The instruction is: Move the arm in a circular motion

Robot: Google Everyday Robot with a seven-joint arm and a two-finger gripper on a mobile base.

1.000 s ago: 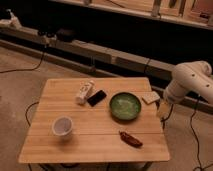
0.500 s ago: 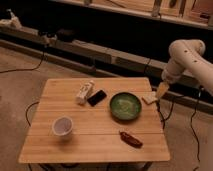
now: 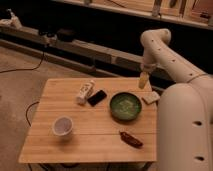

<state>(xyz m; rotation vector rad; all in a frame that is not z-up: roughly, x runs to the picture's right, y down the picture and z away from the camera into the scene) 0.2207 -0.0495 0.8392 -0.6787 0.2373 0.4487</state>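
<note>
The white arm (image 3: 165,55) comes in from the right, its thick lower segment (image 3: 187,125) filling the right edge of the camera view. It bends at a rounded joint near the top and drops to a tan tip. The gripper (image 3: 144,80) at that tip hangs above the far right corner of the wooden table (image 3: 95,125), behind the green bowl (image 3: 125,106). Nothing shows in its grasp.
On the table lie a white bottle (image 3: 85,92) on its side, a black phone (image 3: 97,97), a white cup (image 3: 62,126), a dark red-brown object (image 3: 130,139) and a pale sponge (image 3: 151,97). A dark shelf with cables runs behind.
The arm has swung back and toward the left, from beside the table's right edge to above its far right corner. The tabletop items stay put.
</note>
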